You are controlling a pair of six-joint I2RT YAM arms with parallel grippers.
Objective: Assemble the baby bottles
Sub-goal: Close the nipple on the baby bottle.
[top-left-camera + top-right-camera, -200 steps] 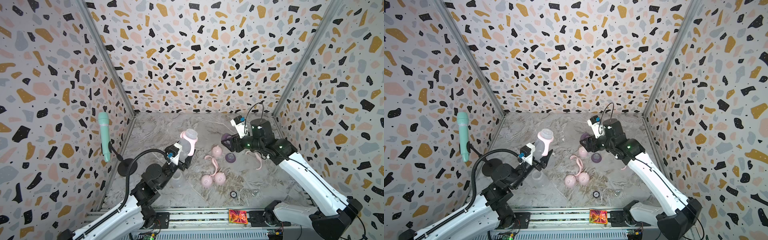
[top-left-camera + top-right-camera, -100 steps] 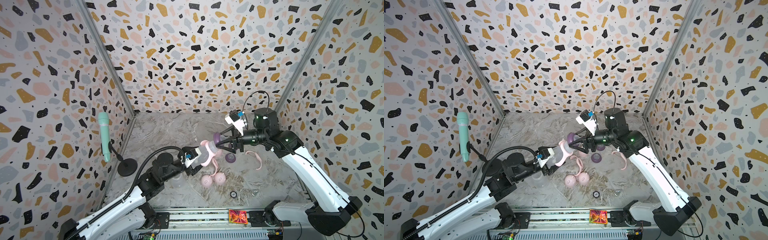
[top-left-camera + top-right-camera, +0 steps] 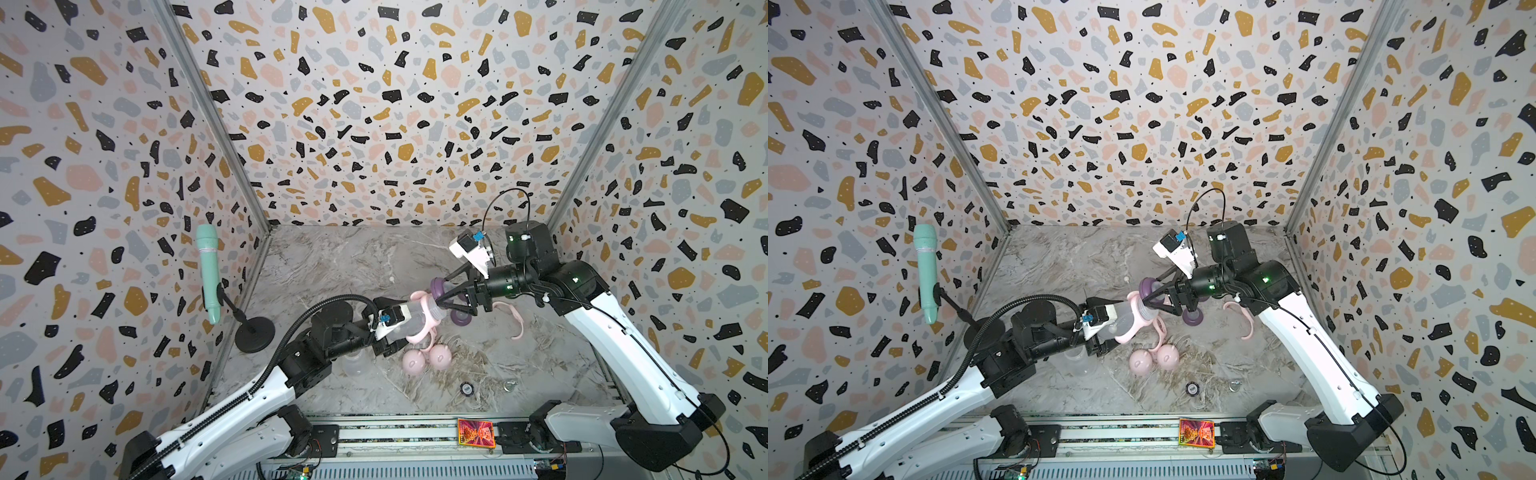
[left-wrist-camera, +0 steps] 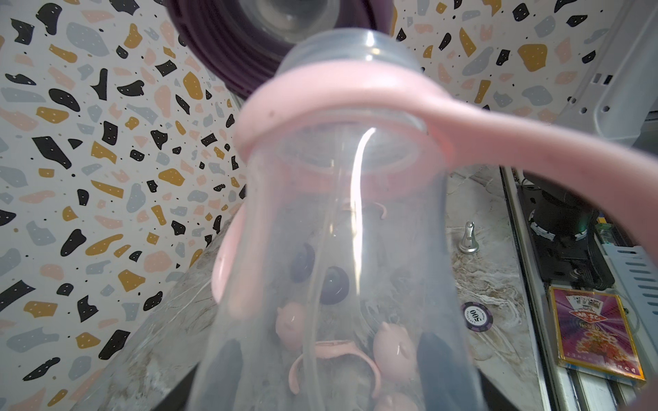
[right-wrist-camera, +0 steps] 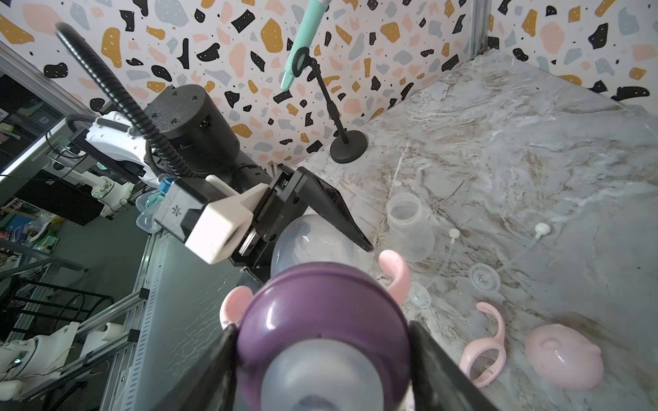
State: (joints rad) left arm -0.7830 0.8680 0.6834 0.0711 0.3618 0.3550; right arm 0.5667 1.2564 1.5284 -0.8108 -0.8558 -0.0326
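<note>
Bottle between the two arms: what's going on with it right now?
The left gripper holds a clear bottle, tilted, with a pink handle ring already on its neck. The right gripper holds a purple teat collar close to the bottle's mouth, off to one side and not yet seated. Three pink dome caps, another purple collar and a loose handle ring lie on the table.

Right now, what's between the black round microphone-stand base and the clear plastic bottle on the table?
Nothing: bare marble table from base to bottle, in the right wrist view.
</note>
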